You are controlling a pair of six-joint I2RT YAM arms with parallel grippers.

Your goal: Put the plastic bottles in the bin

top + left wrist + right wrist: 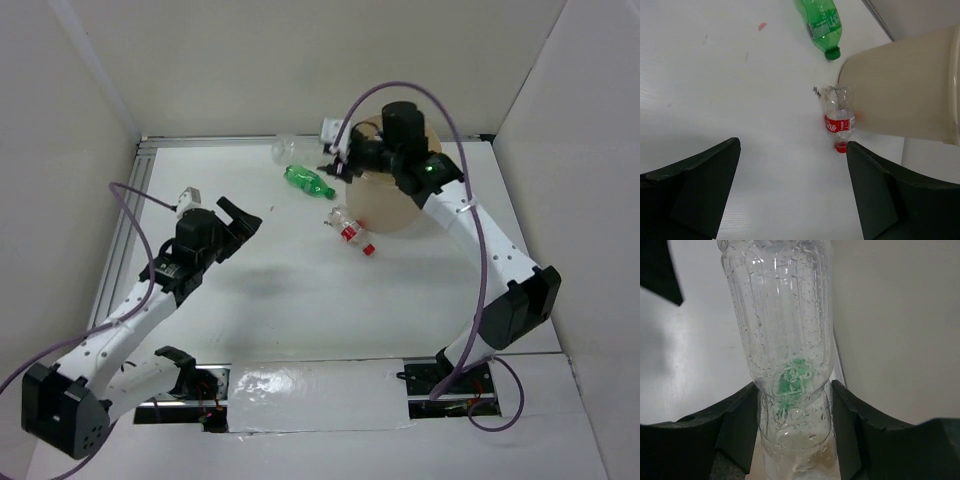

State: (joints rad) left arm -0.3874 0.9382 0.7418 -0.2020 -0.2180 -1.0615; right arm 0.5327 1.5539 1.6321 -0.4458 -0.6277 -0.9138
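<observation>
My right gripper (330, 163) is shut on a clear, label-less plastic bottle (782, 330), held just left of the tan bin (385, 205). In the top view that bottle (284, 148) sticks out to the left of the fingers. A green bottle (308, 181) lies on the table below it and shows through the clear plastic. A clear bottle with a red label and red cap (349, 231) lies against the bin's near side. My left gripper (240, 218) is open and empty, well left of them. In the left wrist view I see the green bottle (824, 25), the red-label bottle (839, 120) and the bin (905, 95).
White walls close in the table on the left, back and right. A metal rail (128, 230) runs along the left edge. My right arm (480, 240) arches over the bin and hides most of its opening.
</observation>
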